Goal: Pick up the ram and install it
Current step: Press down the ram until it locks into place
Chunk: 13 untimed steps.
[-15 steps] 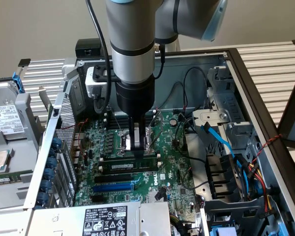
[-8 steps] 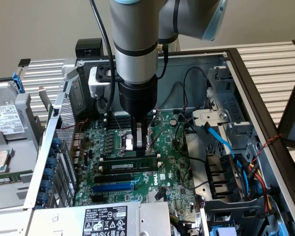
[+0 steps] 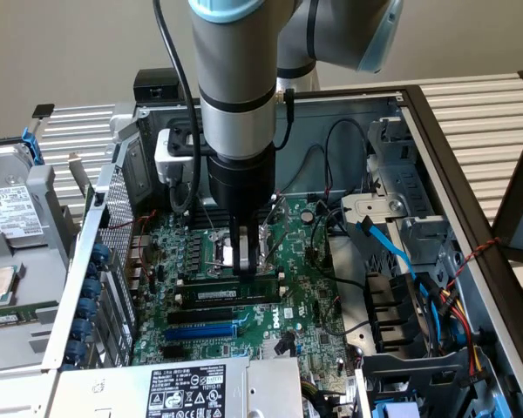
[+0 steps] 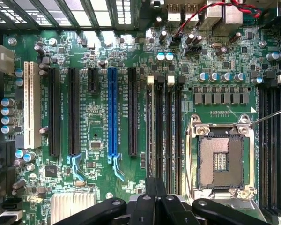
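The robot arm reaches down into an open computer case (image 3: pixel 436 131), its gripper (image 3: pixel 247 254) low over the green motherboard (image 3: pixel 305 305). The jaws stand closed on the top edge of the ram (image 3: pixel 231 293), a thin green stick with dark chips and a pale label. The ram stands on edge in the memory slots, lying left to right in the exterior view, between the CPU socket (image 3: pixel 216 248) on its far side and a black expansion slot (image 3: pixel 200 314) on its near side. The blue expansion slot (image 3: pixel 200 331) lies nearer still. In the wrist view the fingertips (image 4: pixel 155 190) pinch together over the memory slots (image 4: pixel 165 131), beside the open CPU socket (image 4: pixel 221 159), with the blue slot (image 4: pixel 113 112) further off. A labelled power supply (image 3: pixel 196 387) sits at the near edge of the case
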Tool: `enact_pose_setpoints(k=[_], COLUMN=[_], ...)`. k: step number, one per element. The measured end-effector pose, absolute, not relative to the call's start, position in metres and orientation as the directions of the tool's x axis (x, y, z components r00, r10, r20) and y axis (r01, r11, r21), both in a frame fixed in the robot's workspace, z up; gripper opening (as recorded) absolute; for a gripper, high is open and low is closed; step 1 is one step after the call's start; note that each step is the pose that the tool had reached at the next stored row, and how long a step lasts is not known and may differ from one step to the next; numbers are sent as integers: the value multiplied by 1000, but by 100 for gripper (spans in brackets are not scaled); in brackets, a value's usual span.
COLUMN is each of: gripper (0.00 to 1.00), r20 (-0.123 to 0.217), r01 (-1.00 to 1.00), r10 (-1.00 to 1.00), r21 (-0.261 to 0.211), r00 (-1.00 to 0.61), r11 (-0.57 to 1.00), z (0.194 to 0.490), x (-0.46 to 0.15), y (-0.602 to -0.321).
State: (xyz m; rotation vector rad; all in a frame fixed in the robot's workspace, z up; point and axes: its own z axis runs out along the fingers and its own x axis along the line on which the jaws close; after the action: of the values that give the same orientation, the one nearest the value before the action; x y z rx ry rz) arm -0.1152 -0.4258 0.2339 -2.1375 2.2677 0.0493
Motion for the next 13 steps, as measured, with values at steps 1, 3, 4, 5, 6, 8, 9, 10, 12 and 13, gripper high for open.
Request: enact_pose_setpoints(k=[1, 3, 4, 5, 6, 8, 9, 10, 12, 13], gripper=[11, 11, 11, 11, 11, 11, 11, 11, 11, 11], r20=[-40, -40, -39, -39, -39, -41, -42, -42, -41, -41], r01=[-998, -998, -998, -998, -998, -998, -998, -998, -998, -998], r10=[-997, -997, -997, -997, -997, -997, -997, -997, -997, -997], r21=[6, 6, 6, 6, 6, 6, 6, 6, 6, 6], r00=[-59, -59, -59, -59, -59, -59, -59, -59, -59, -59], r11=[59, 59, 59, 59, 59, 59, 59, 59, 59, 59], z=[232, 230, 229, 229, 229, 229, 230, 230, 230, 229], x=[-115, -115, -115, -115, -115, -115, -115, -115, -115, -115], y=[-426, -426, -426, -426, -426, -426, -426, -427, -427, -427])
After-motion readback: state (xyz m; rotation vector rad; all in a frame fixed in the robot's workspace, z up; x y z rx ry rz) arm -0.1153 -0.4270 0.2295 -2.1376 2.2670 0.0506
